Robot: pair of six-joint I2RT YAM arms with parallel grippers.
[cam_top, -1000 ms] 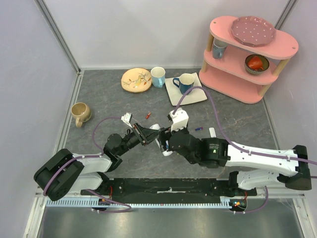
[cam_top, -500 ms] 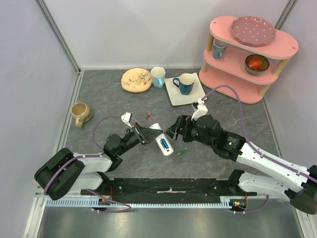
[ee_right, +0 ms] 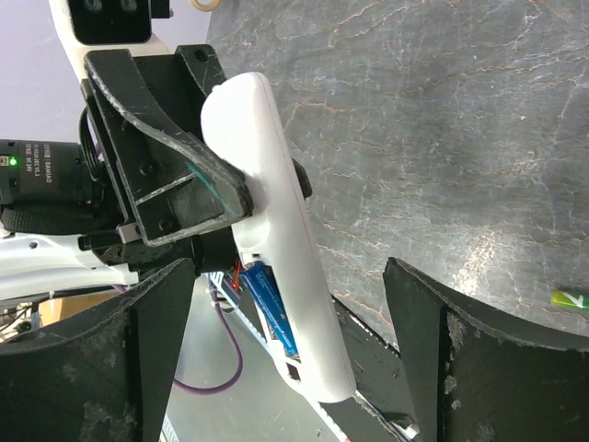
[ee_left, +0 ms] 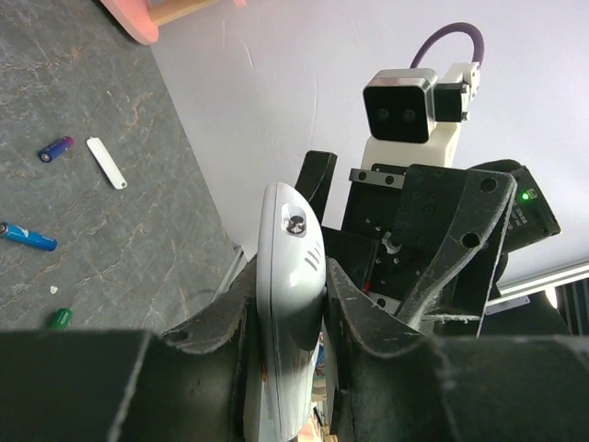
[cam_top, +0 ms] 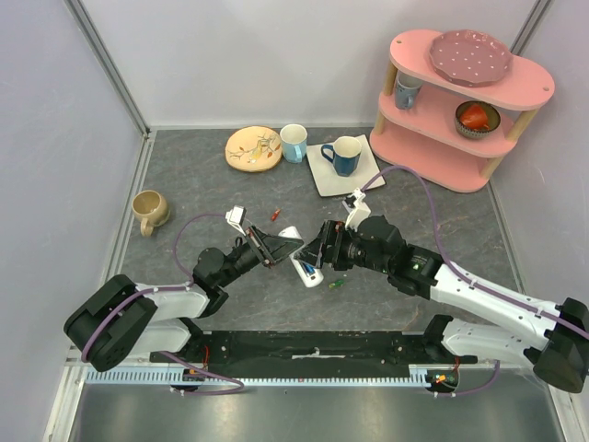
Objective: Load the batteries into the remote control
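Observation:
My left gripper (cam_top: 274, 247) is shut on the remote control (cam_top: 309, 273), a slim white bar held well above the table. In the left wrist view the remote (ee_left: 290, 230) is clamped between the fingers (ee_left: 373, 313). The right wrist view shows the remote (ee_right: 276, 239) with a blue battery (ee_right: 273, 311) lying in its recess. My right gripper (cam_top: 319, 249) is open around the remote's end, not touching it. Loose on the table are a green battery (cam_top: 338, 284), a red-orange battery (cam_top: 274, 215), a blue battery (ee_left: 28, 238) and a purple battery (ee_left: 55, 147).
A small white cover piece (ee_left: 106, 162) lies by the purple battery. At the back stand a tan mug (cam_top: 150, 210), a patterned plate (cam_top: 253, 148), a pale cup (cam_top: 294, 142), a blue mug (cam_top: 342, 153) on a white square plate (cam_top: 354, 180), and a pink shelf (cam_top: 433, 152).
The right arm pulled back to the right off the remote, uncovering the blue battery in its recess. Its open gripper then moved left, close to the remote again. The left arm held still.

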